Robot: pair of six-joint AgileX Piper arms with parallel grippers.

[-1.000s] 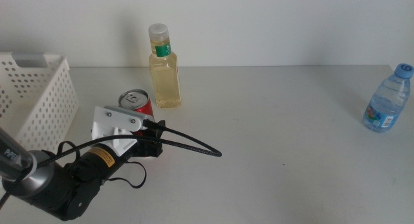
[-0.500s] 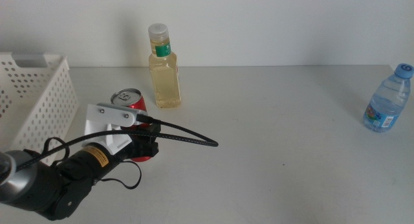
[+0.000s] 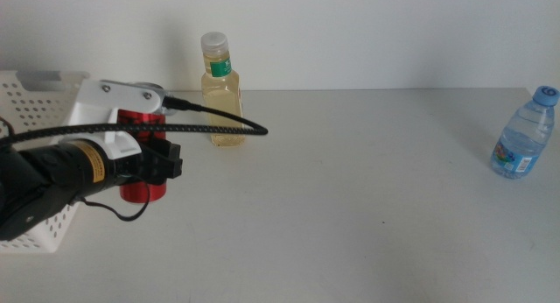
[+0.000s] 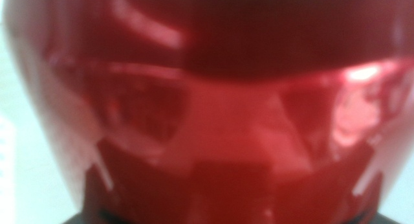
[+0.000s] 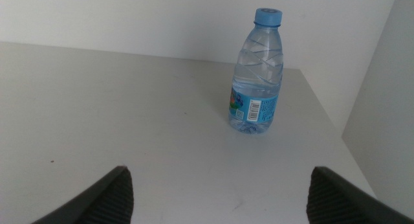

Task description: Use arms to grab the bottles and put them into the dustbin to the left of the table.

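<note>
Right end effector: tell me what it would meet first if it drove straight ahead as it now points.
Probably the water bottle, standing upright on the table, slightly off-centre between the open jaws. The right end effector has the bottle before it; depth is uncertain.

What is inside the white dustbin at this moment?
Only the dustbin's perforated walls and rim show in the middle view. The left pincer, holding the red can, and its arm cover most of the interior, so I cannot tell its contents.
</note>
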